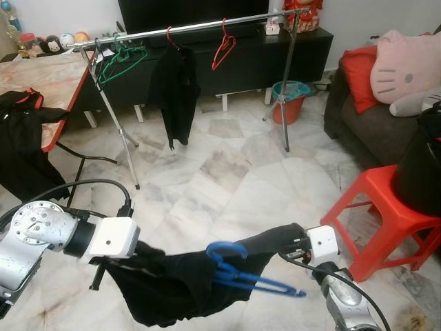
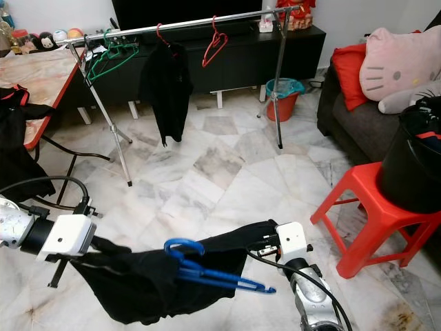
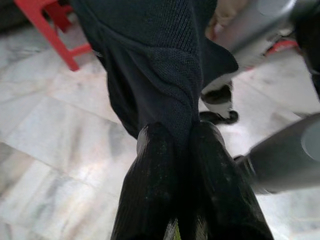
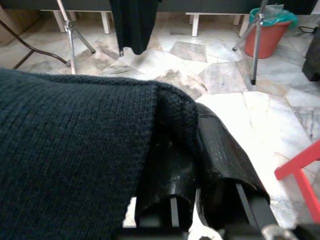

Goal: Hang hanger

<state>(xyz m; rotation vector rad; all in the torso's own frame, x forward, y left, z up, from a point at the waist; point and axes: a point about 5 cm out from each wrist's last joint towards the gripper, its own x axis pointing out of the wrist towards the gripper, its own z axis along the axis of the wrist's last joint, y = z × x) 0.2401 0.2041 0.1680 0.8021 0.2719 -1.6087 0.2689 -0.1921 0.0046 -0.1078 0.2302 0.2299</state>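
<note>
I have the dark garment slung between both grippers, with the blue hanger threaded in it, hook toward my left and long axis running across me. The left gripper is pinched tight on one end of the cloth, the right gripper clamped on the other; the right sits nearer the hanger's free end. The rail stands well ahead across bare marble floor, with a gap beside its red hanger. A red stool is off right of the rail.
</note>
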